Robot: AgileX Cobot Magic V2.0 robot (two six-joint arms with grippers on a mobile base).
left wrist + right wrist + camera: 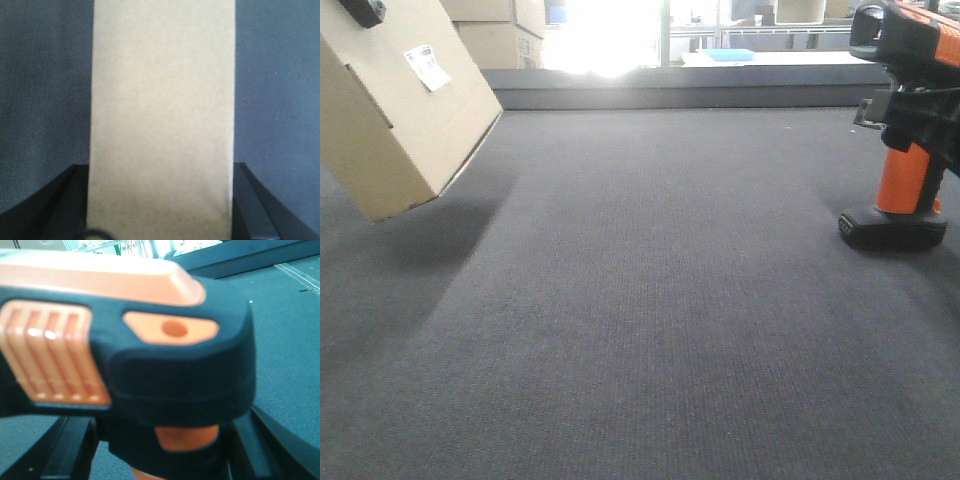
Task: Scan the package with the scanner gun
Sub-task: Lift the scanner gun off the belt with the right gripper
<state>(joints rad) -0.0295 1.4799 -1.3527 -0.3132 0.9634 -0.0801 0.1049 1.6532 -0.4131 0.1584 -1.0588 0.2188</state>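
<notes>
Package (380, 130) label (427, 67), perhaps barcode, unreadable

The middle of the counter (660, 320) lies open, from the near edge to the dark ledge (680, 95) at the back; on the left the package (405, 110) hangs tilted, with a gap under its low corner; at the right edge the scanner (903, 180) blocks the way, its base close to the counter; boxes (500, 40) stand behind the ledge.
</notes>
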